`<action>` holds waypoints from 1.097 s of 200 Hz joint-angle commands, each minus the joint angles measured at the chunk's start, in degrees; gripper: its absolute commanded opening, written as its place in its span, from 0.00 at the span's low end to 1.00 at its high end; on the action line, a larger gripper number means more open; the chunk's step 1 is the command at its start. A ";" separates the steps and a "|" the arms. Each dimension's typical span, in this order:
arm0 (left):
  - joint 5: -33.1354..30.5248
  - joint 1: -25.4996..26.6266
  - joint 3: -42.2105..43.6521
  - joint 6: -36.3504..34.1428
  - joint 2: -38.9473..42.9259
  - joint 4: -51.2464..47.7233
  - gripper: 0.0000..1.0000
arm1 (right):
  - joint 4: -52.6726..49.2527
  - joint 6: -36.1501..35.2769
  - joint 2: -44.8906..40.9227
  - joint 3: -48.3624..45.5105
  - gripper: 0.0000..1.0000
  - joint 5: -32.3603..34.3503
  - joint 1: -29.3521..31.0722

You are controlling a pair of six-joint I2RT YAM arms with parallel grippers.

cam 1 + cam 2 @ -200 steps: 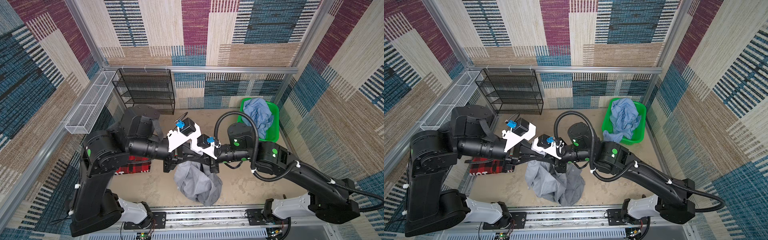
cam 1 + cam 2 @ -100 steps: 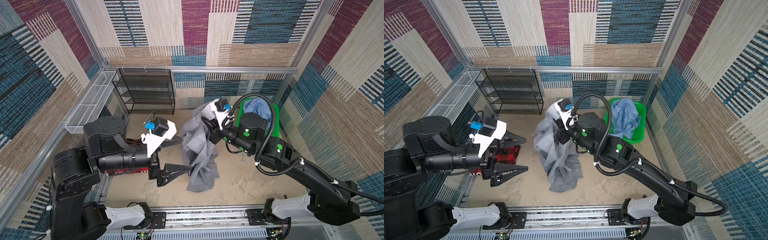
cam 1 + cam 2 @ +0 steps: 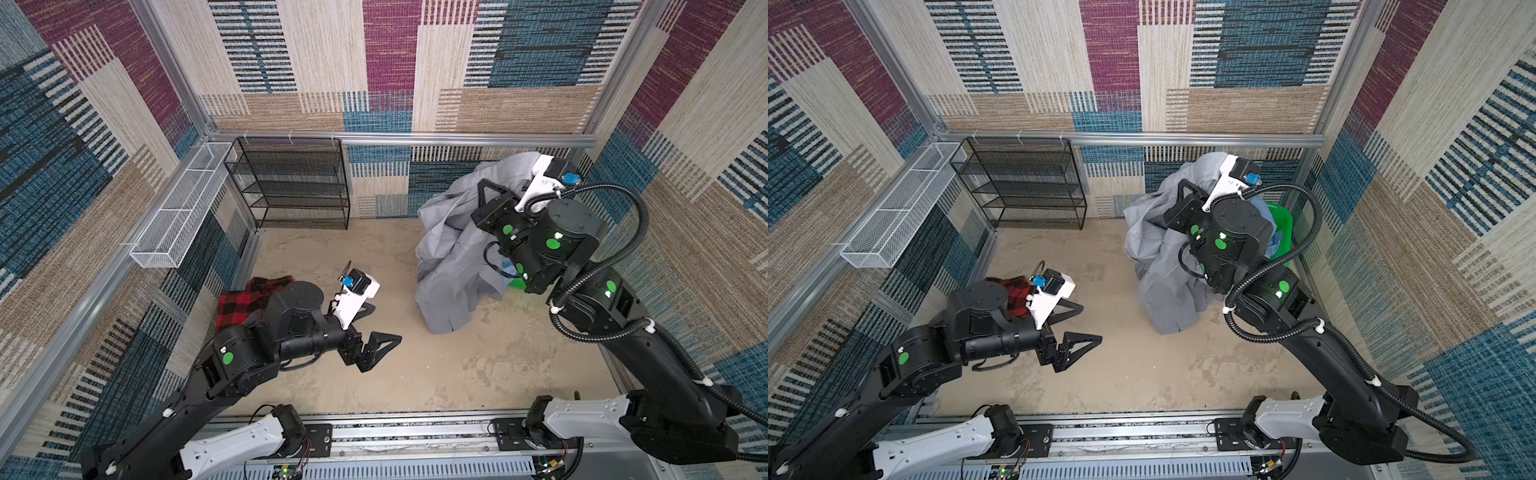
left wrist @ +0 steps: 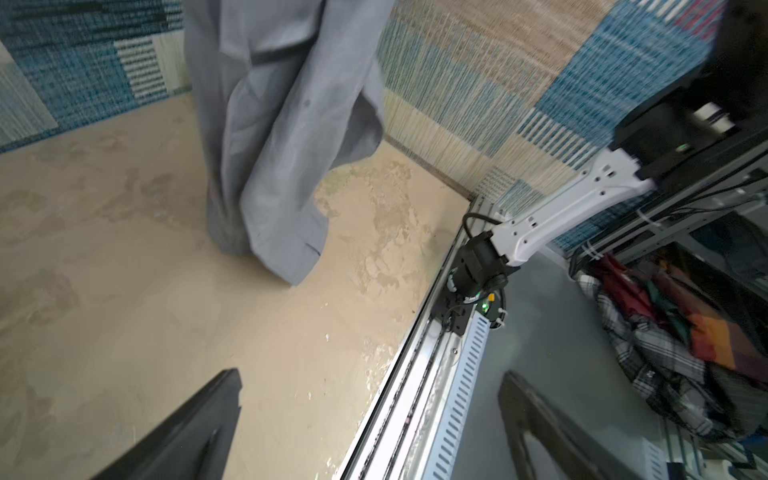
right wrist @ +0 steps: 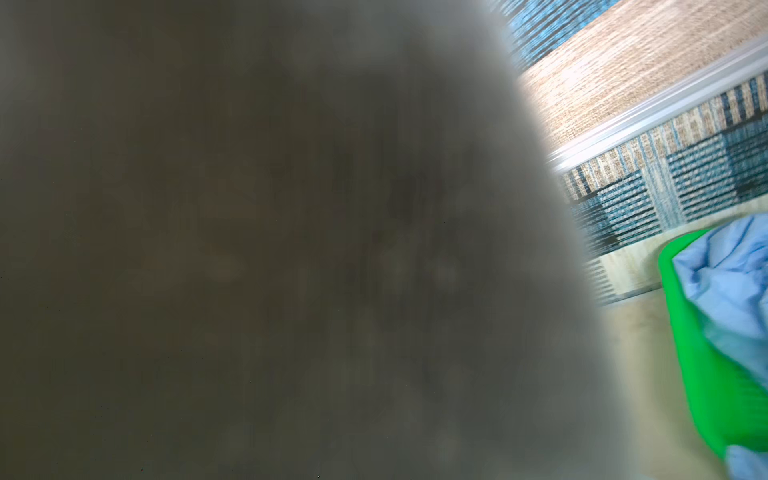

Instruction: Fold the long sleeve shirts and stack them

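Note:
The grey shirt (image 3: 449, 257) hangs bunched from my right gripper (image 3: 484, 193), which is raised at the back right and shut on the cloth; the hem just reaches the floor. The same grey shirt (image 3: 1163, 266) shows in both top views and in the left wrist view (image 4: 274, 145), and it covers most of the right wrist view (image 5: 291, 208). My left gripper (image 3: 387, 323) (image 3: 1091, 323) (image 4: 370, 376) is open and empty, well above the floor, well left of the shirt. The red-and-black plaid shirt (image 3: 245, 299) lies behind the left arm, partly hidden. The light blue shirt (image 5: 727, 282) sits in the green basket (image 5: 706, 374).
A black wire shelf (image 3: 299, 187) stands against the back wall. On the left wall hangs a white wire basket (image 3: 178, 216). The metal rail (image 3: 415, 432) with both arm bases runs along the front edge. Loose clothes (image 4: 685, 353) lie outside the cell.
Both grippers were on the grey shirt near the middle. The left let go and moved down. The right lifted the shirt up and carried it to the back right.

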State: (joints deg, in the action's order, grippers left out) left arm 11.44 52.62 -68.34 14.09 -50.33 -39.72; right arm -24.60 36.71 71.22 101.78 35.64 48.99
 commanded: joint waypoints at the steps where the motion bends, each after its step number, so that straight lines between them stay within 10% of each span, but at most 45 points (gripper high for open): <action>1: -2.84 0.09 7.59 5.87 -0.49 17.45 0.99 | 2.50 7.33 0.31 3.16 0.00 -5.08 0.03; 107: 0.95 1.02 23.50 1.85 -4.15 48.02 0.99 | 0.21 5.08 0.50 6.06 0.00 -25.76 0.01; 172: -9.43 1.00 26.25 -0.67 1.27 46.75 0.81 | -1.59 3.01 0.87 8.45 0.00 -27.05 0.05; 219: -12.11 1.05 26.15 -1.43 4.77 41.19 0.86 | -1.15 1.82 1.23 7.63 0.00 -27.72 0.04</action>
State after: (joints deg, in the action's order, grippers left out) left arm 1.76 53.63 -42.19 14.55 -46.96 4.12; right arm -27.77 39.81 72.20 109.58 9.39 48.95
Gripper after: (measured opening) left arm 0.858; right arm 0.065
